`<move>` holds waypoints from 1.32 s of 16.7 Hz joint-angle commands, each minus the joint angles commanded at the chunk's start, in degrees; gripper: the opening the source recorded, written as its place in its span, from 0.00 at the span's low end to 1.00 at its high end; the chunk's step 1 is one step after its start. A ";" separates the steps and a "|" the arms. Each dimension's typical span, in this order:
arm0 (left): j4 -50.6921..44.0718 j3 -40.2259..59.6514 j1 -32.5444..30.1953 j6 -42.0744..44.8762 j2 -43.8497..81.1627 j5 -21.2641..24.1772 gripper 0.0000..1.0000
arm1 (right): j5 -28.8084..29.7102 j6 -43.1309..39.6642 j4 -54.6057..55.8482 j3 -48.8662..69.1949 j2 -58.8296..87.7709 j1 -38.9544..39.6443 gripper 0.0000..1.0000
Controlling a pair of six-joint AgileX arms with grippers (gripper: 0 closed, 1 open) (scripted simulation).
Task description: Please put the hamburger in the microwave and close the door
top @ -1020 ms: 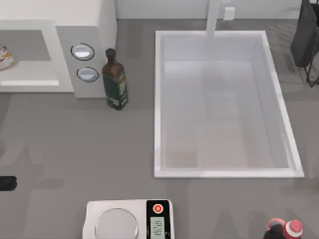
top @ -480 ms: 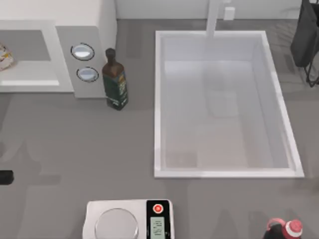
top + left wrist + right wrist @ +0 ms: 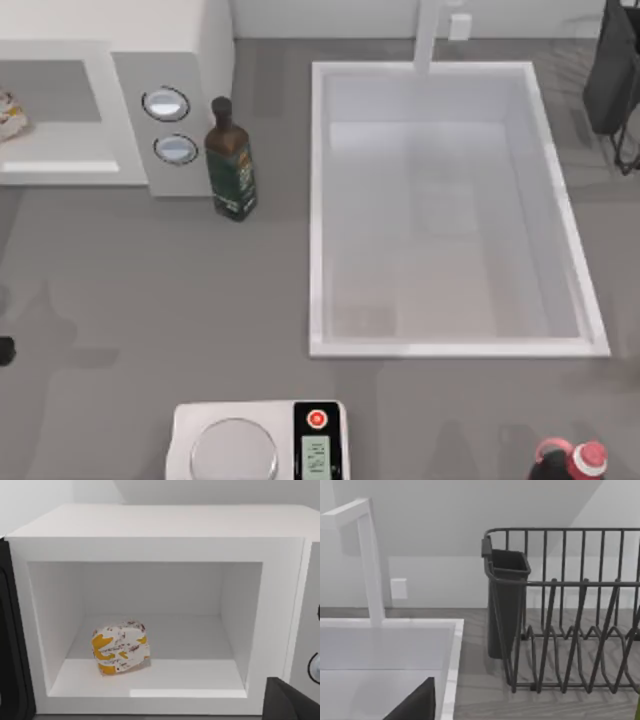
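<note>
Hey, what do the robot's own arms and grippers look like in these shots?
Little of them is in frame. The left gripper is a small black blunt shape at the top view's left edge, and a black matte angular corner in its wrist view. The right gripper is a similar plain black wedge. No cables or markings visible.

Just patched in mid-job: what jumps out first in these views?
The microwave stands open at the table's far left, with the hamburger sitting on its cavity floor. The big white sink takes up the middle and right, an oil bottle standing between it and the microwave's dials.
</note>
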 joint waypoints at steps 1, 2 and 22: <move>-0.30 0.78 1.90 0.00 0.56 2.08 0.00 | 0.00 0.00 0.00 0.00 0.00 0.00 1.00; -0.71 1.57 3.91 -0.01 1.11 4.08 0.00 | 0.00 0.00 0.00 0.00 0.00 0.00 1.00; -12.90 5.85 3.48 -0.06 -7.11 3.06 0.00 | 0.00 0.00 0.00 0.00 0.00 0.00 1.00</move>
